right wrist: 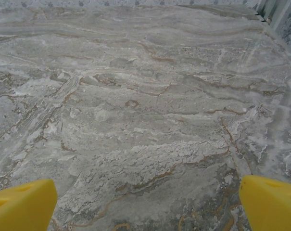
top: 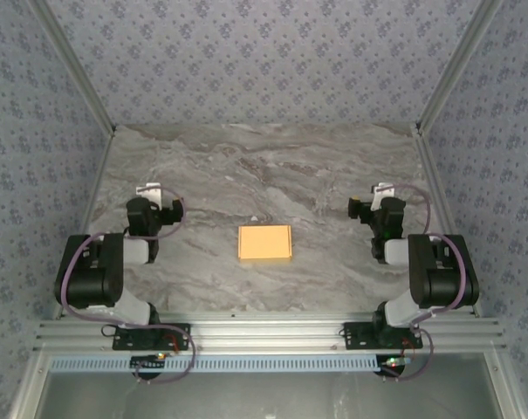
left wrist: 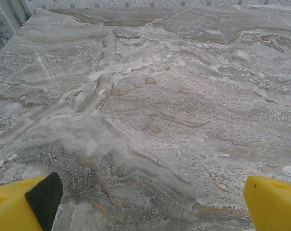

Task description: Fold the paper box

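Observation:
The paper box point(top: 264, 243) is an orange-yellow rectangle lying flat on the marble table point(top: 264, 166), midway between the two arms and near the front edge. My left gripper point(top: 150, 194) sits to its left and my right gripper point(top: 381, 194) to its right, both well apart from it. In the left wrist view the yellow fingers point(left wrist: 20, 204) stand wide apart over bare marble, so the left gripper point(left wrist: 152, 204) is open with nothing between them. The right wrist view shows the right gripper point(right wrist: 150, 204) likewise open, its yellow fingers point(right wrist: 270, 202) spread over bare marble.
Patterned walls enclose the table on the left, back and right, with aluminium posts point(top: 438, 87) at the corners. An aluminium rail point(top: 264, 332) carrying both arm bases runs along the near edge.

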Robot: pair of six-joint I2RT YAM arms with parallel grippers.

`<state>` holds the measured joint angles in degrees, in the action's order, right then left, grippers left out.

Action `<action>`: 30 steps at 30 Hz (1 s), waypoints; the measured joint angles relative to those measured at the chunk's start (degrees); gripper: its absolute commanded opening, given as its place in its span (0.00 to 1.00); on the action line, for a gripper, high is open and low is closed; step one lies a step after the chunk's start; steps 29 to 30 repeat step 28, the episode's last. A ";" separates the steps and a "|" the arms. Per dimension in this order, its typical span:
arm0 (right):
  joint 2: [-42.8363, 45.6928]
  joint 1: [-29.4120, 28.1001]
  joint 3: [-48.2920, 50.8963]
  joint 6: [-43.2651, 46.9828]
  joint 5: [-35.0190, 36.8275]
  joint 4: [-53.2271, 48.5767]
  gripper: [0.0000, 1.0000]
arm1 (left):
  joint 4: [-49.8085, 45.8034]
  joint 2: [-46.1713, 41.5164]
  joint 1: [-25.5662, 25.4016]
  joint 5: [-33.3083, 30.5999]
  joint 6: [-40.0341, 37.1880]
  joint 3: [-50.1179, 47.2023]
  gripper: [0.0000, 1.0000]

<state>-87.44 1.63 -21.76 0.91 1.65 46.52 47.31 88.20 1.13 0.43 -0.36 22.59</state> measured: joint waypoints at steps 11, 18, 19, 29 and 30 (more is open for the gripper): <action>0.02 0.00 -0.17 0.07 -0.61 -1.42 1.00 | -0.81 0.00 0.00 -0.04 0.00 0.00 0.99; 0.02 0.00 -0.26 0.15 -0.61 -1.68 1.00 | -0.81 0.00 0.00 -0.04 0.00 0.00 0.99; 0.00 0.00 -0.26 0.13 -0.61 -1.70 1.00 | -0.81 0.00 0.00 -0.04 0.00 0.00 0.99; 0.00 0.00 -0.26 0.13 -0.63 -1.75 1.00 | -0.83 0.00 0.00 -0.04 0.02 0.00 0.99; 0.00 0.00 -0.26 0.13 -0.63 -1.75 1.00 | -0.83 0.00 0.00 -0.04 0.02 0.00 0.99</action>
